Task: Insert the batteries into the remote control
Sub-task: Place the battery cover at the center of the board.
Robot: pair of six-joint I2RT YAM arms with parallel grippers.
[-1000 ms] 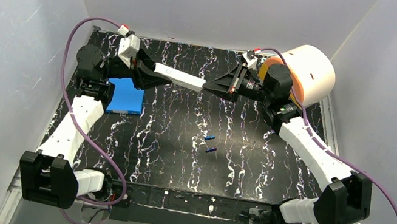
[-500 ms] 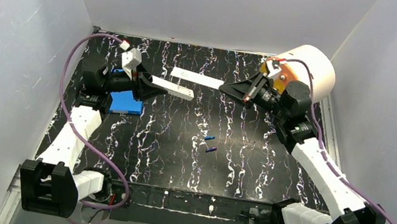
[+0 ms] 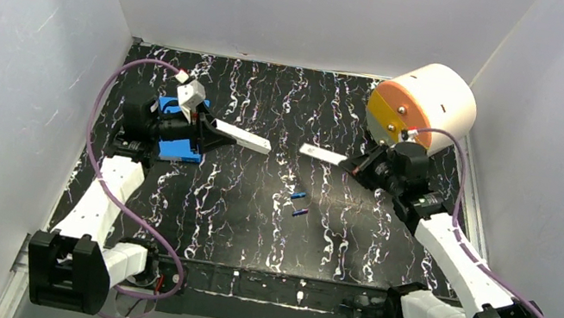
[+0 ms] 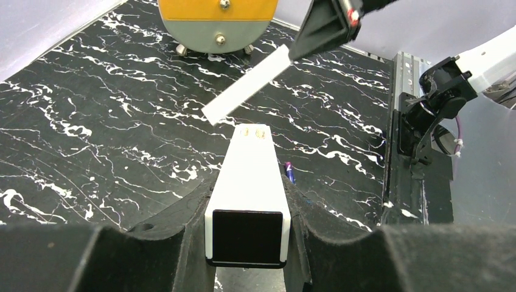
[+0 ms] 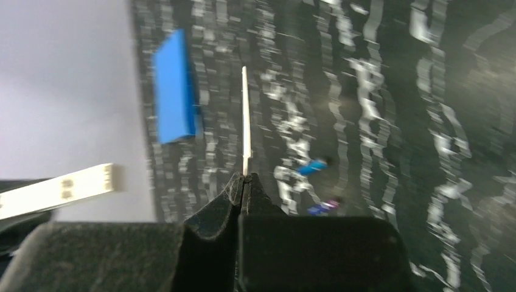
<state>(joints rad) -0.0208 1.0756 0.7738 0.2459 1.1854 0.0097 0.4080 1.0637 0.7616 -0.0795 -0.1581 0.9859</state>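
Two batteries (image 3: 298,196) loose on table (image 3: 233,220) | left gripper (image 3: 217,132) clamps remote (image 3: 247,140) | right gripper (image 3: 356,165) pinches thin white lid (image 3: 323,155), apart from remote

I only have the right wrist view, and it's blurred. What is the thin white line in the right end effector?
Observer: A flat white strip, edge-on to you; the left wrist view shows its broad face.
Operator: Where is the remote control?
Observer: The left end effector grips the remote control by one end, aimed toward that strip.
Operator: Anything behind me?
Observer: A cream-and-orange drum on its side, at the table's far right corner.
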